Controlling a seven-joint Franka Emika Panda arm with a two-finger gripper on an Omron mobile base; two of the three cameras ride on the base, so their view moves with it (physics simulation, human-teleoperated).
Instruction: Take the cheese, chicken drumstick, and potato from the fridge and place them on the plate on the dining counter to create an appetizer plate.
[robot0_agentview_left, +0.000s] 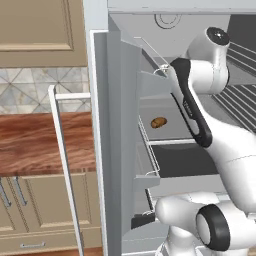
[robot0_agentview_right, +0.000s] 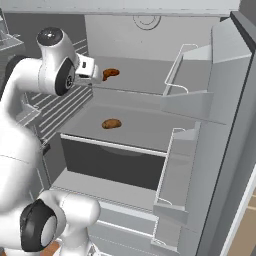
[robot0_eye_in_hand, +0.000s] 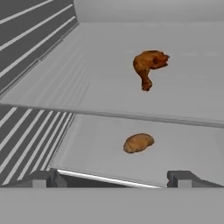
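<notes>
Open fridge (robot0_agentview_right: 220, 100), light grey throughout, its door swung wide with white wire-railed bins; inside, smooth matte grey shelves (robot0_agentview_right: 145, 127) stand stacked above a dark drawer front. The white arm reaches in from the front, and its gripper (robot0_eye_in_hand: 114, 178) hangs at the mouth of the compartment with both dark fingertips spread wide and nothing between them.

Two of the foods lie ahead of the tool, on separate levels. The potato (robot0_eye_in_hand: 138, 142), a smooth tan-brown oval, rests on the lower shelf, slightly to the right of the midline between the fingertips in the hand view; its long axis runs roughly crosswise to the line of approach. The chicken drumstick (robot0_eye_in_hand: 149, 65), a glossy reddish-brown curved piece, lies on the upper shelf, deeper in and well apart from the potato, its thick end up and right and its narrow bone end pointing down toward the camera.

Judged from this layout, the chicken drumstick is the readier target: a forward reach over the upper shelf, with the jaws straddling its short axis.
</notes>
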